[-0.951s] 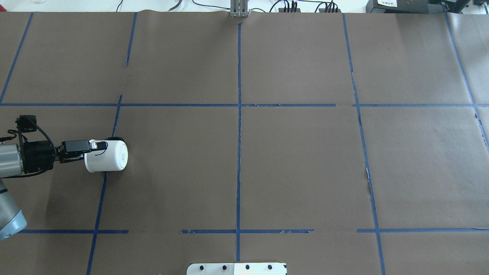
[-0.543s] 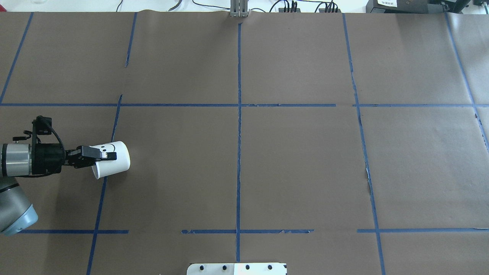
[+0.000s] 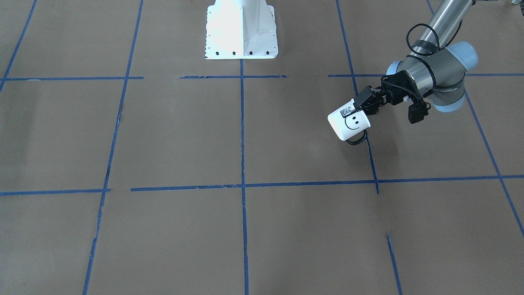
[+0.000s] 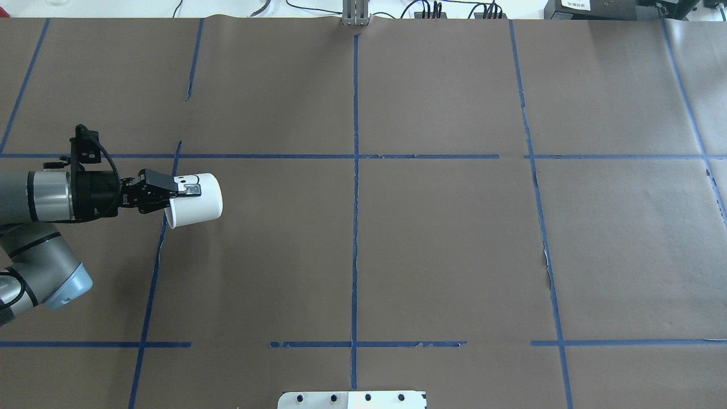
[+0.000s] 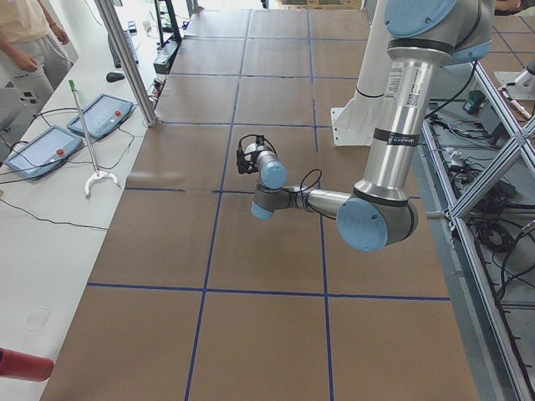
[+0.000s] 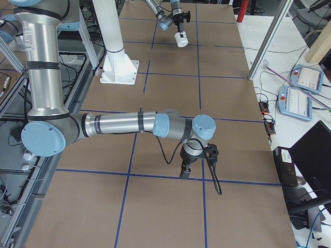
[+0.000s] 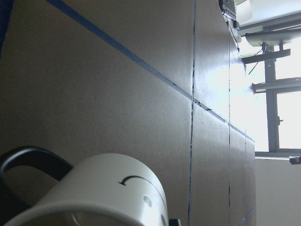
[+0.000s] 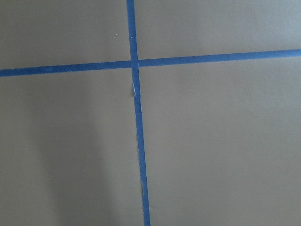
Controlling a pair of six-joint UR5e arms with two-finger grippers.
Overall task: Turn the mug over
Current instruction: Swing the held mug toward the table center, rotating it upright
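Between the jaws of the left gripper, clenched on the rim: mug, tilted, off the table. Below the right gripper, jaw state impossible to tell: blue tape.

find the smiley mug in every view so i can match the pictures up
Front-facing: mug, right of centre.
Overhead: mug, far left.
Exterior left: not visible, behind the near arm's wrist.
Exterior right: mug, top, small.
Left wrist: mug, bottom left.
Right wrist: not in it.
Shared landmark: the blue tape line passing beneath it.
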